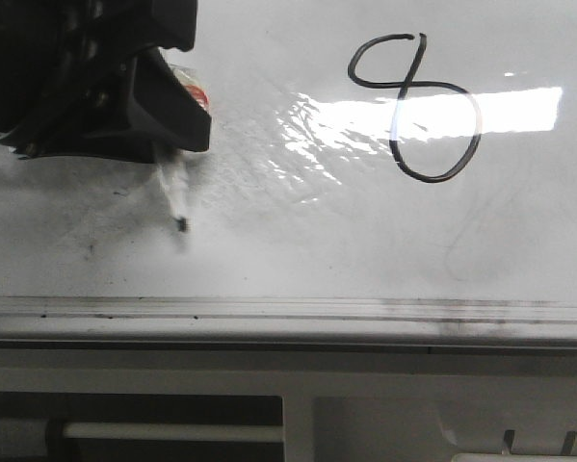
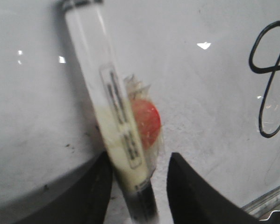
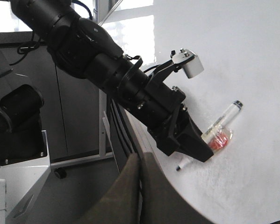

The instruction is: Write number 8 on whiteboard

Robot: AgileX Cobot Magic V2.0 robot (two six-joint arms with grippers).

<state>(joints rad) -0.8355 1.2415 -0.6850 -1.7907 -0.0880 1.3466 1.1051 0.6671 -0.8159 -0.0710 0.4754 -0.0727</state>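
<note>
The number 8 (image 1: pixel 418 106) is a thin black tilted figure on the whiteboard (image 1: pixel 269 241), at the far right; part of it shows in the left wrist view (image 2: pixel 270 79). My left gripper (image 1: pixel 187 135) is at the far left of the board. Its jaws stand apart around a clear marker (image 2: pixel 114 93) with a red patch (image 2: pixel 147 121). One finger touches the marker; the other stands clear of it. The marker's black tip (image 1: pixel 182 226) points toward the board's near edge. My right gripper (image 3: pixel 140 186) is shut and empty, off the board's edge.
A grey edge rail (image 1: pixel 288 313) runs along the board's near side, with a white frame and bar (image 1: pixel 172 433) below it. A glare patch (image 1: pixel 413 115) crosses the 8. In the right wrist view the left arm (image 3: pixel 83 51) reaches over the board's edge.
</note>
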